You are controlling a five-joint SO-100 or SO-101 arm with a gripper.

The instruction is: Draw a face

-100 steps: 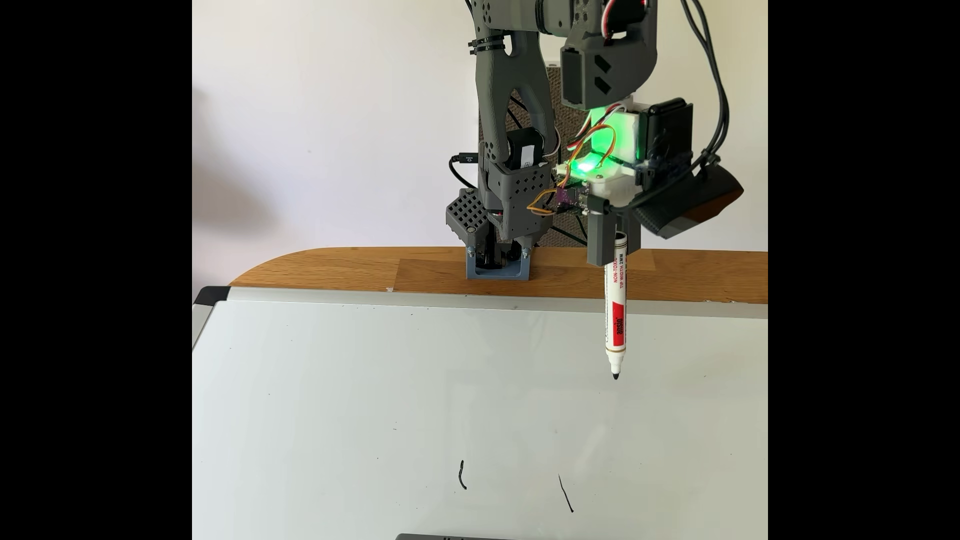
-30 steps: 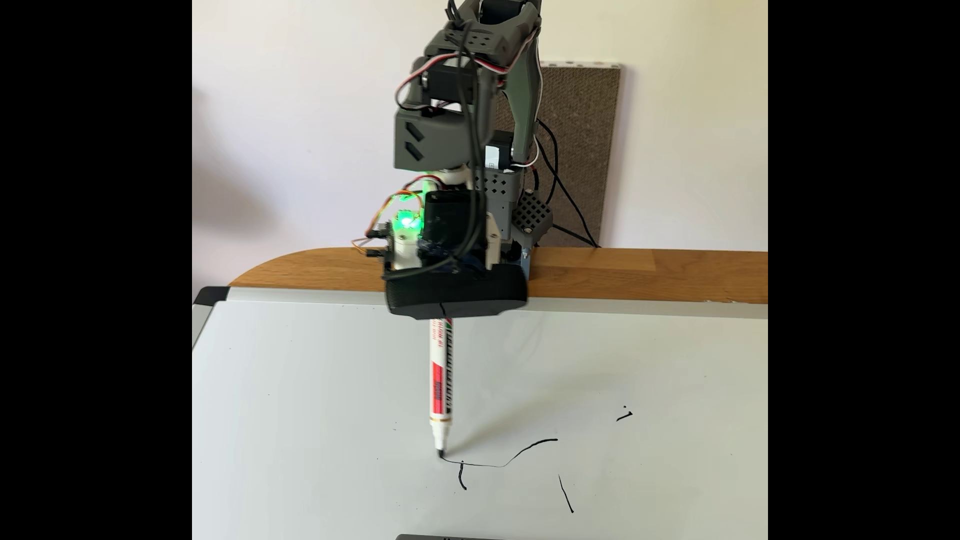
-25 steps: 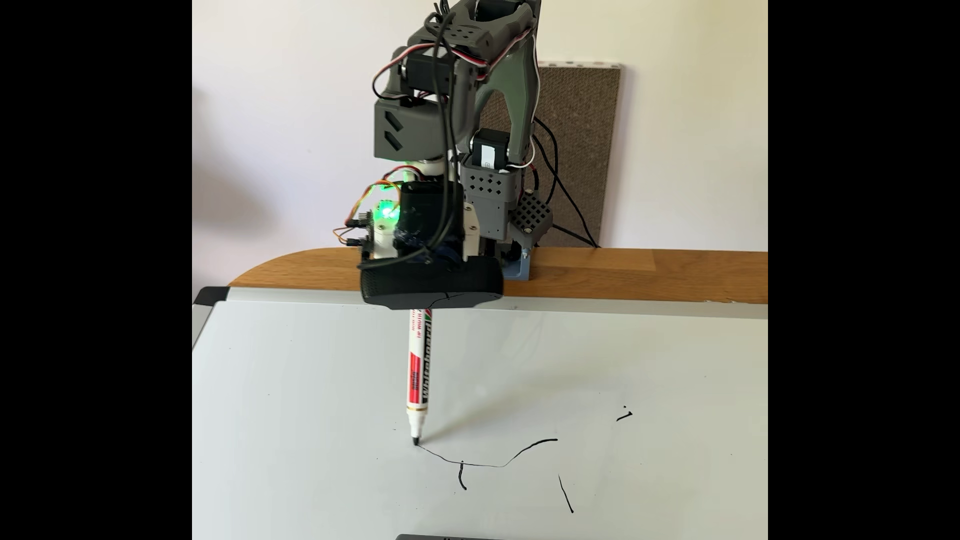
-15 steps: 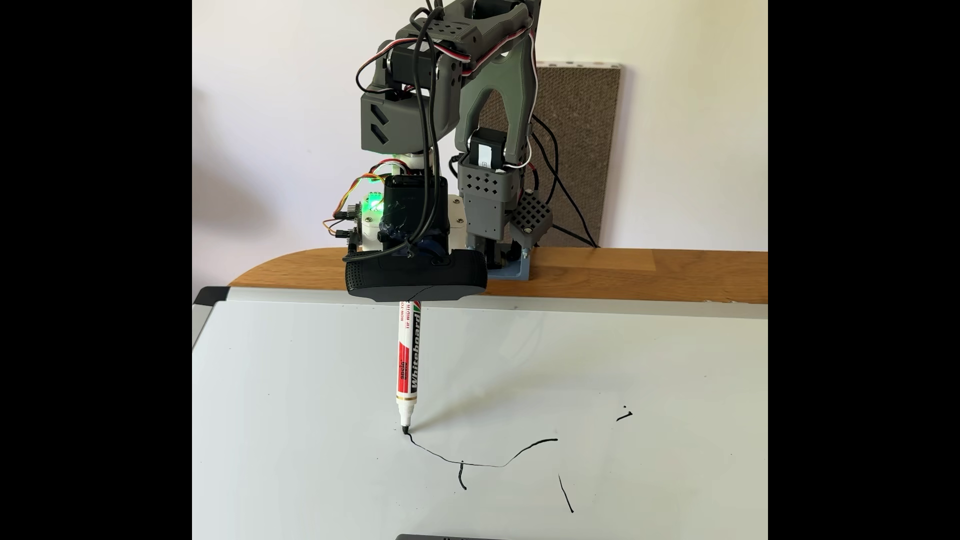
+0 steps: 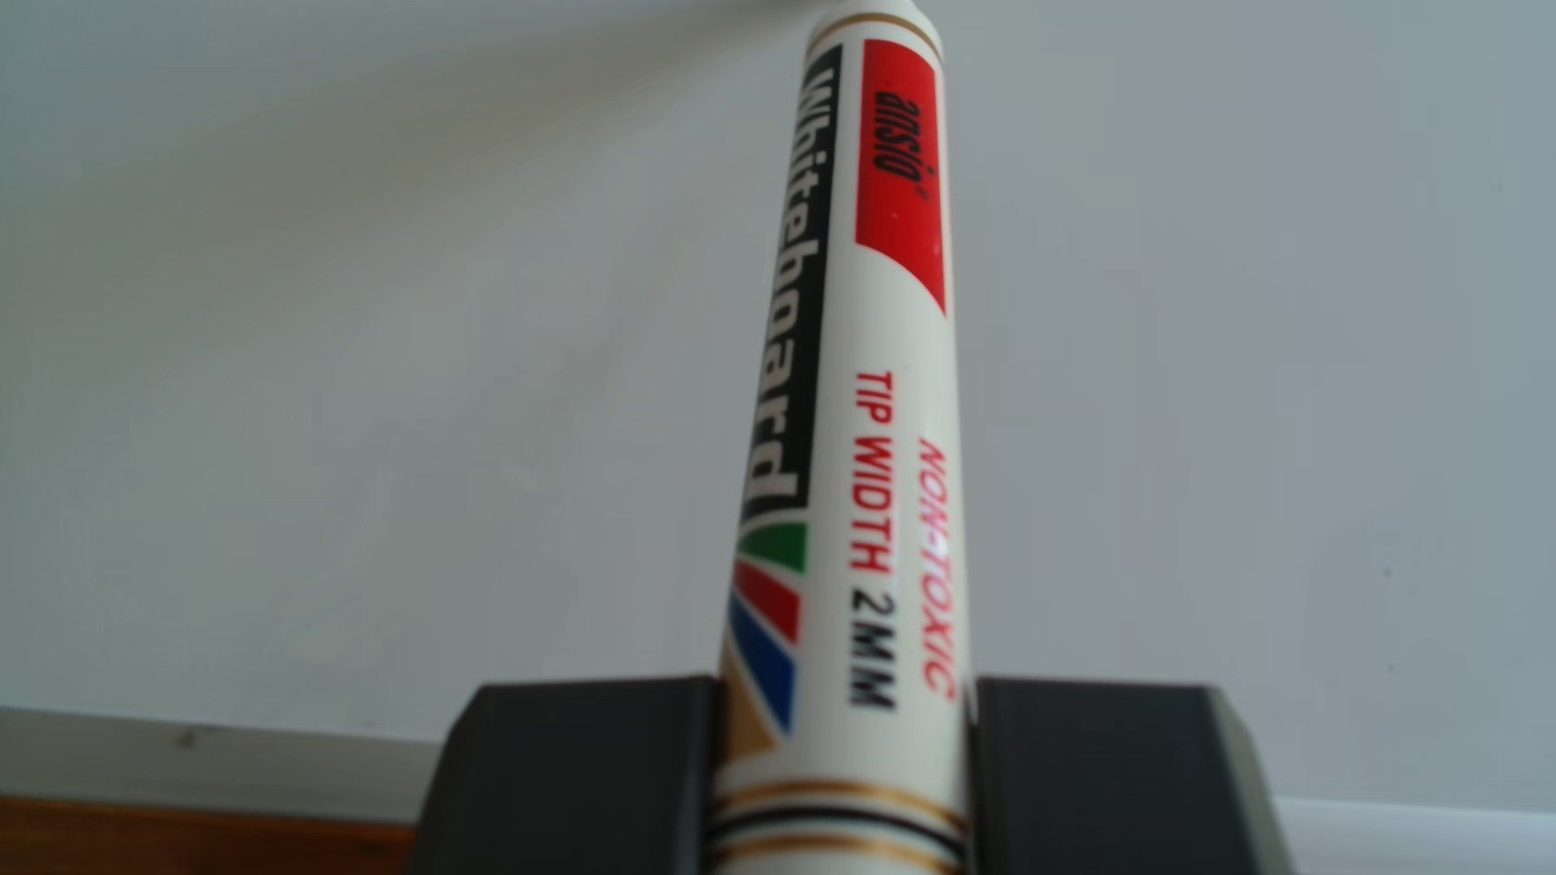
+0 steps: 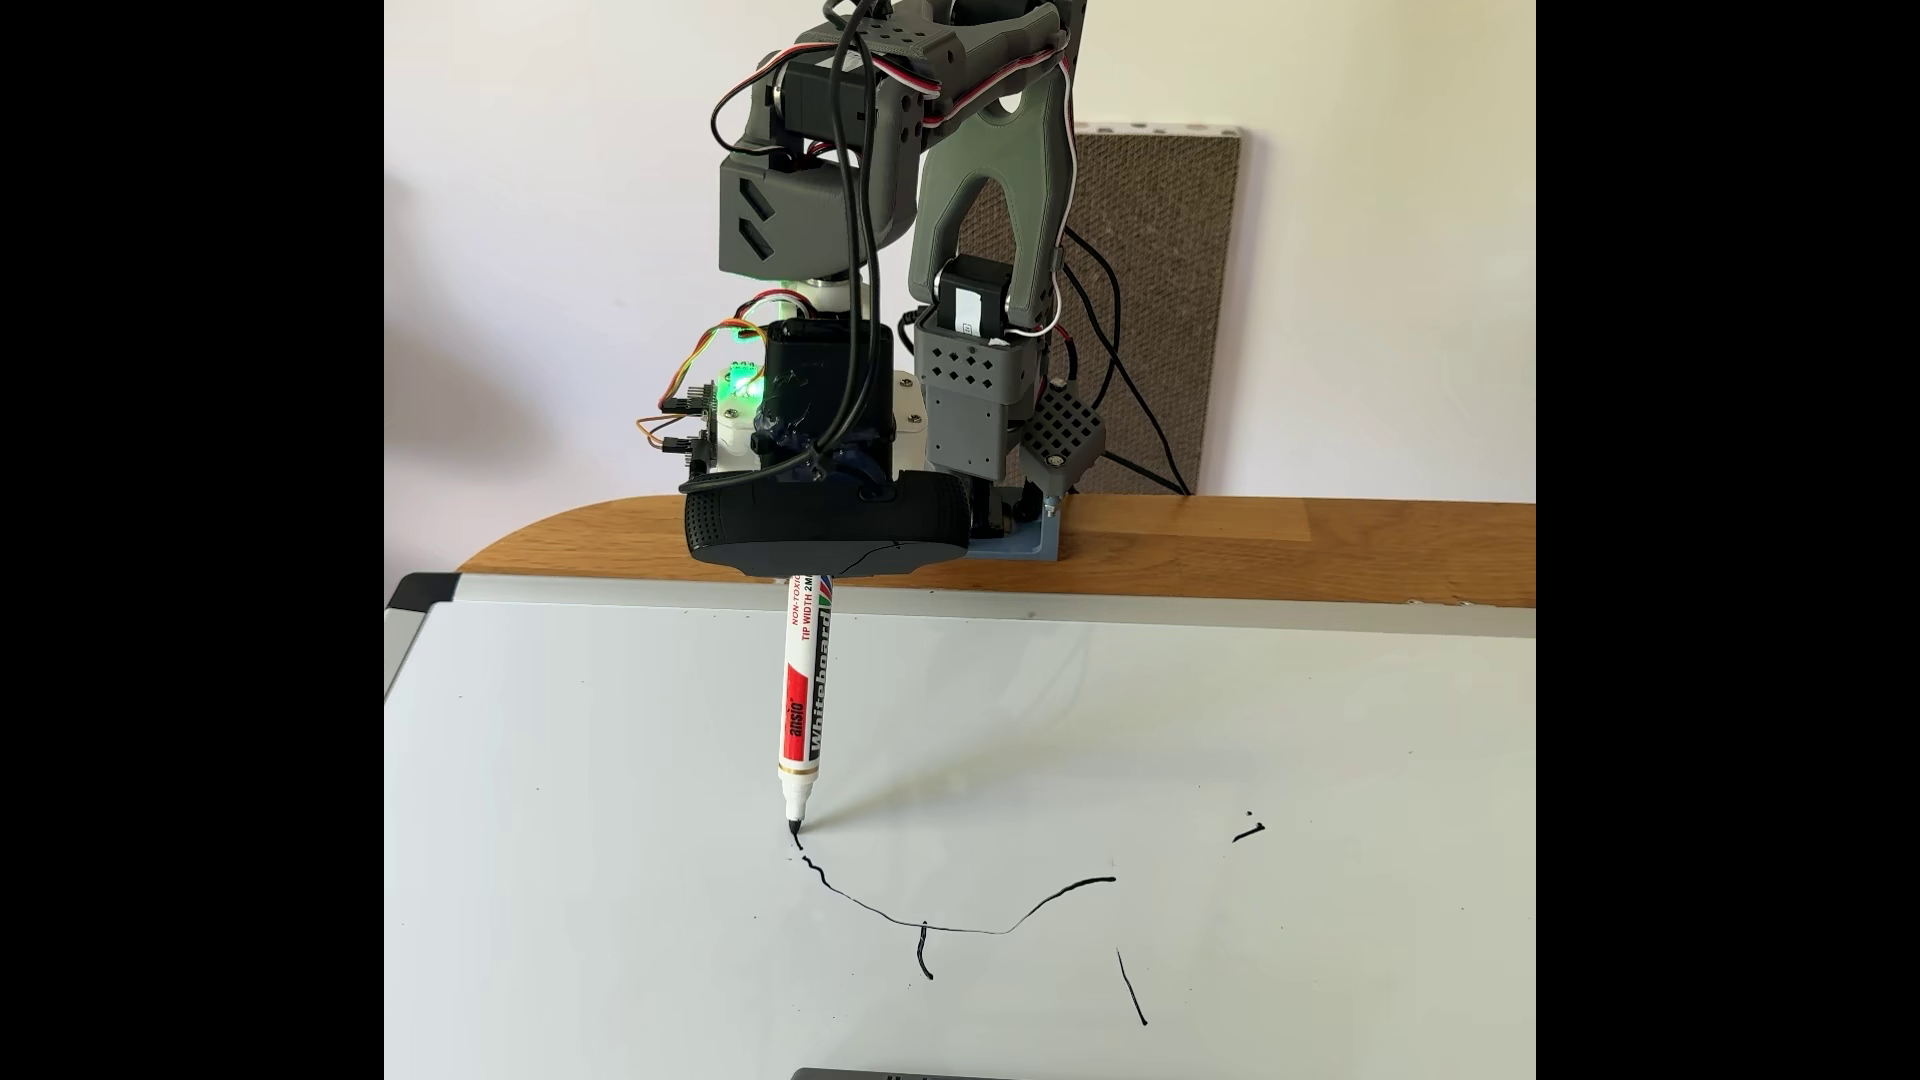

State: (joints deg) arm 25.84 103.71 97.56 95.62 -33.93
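Here the jaws clamp a smooth white cylindrical marker, its black tip touching the glossy whiteboard at a thin wavy line.

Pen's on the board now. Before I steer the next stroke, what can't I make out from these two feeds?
- Tip of the white whiteboard marker: cut off by the top edge in the other view.
- Gripper jaws: hidden behind the black camera housing in the fixed view.
- Black curved stroke: outside the other view's frame.
- Grey object at the bottom edge of the fixed view: cut off, unidentifiable.
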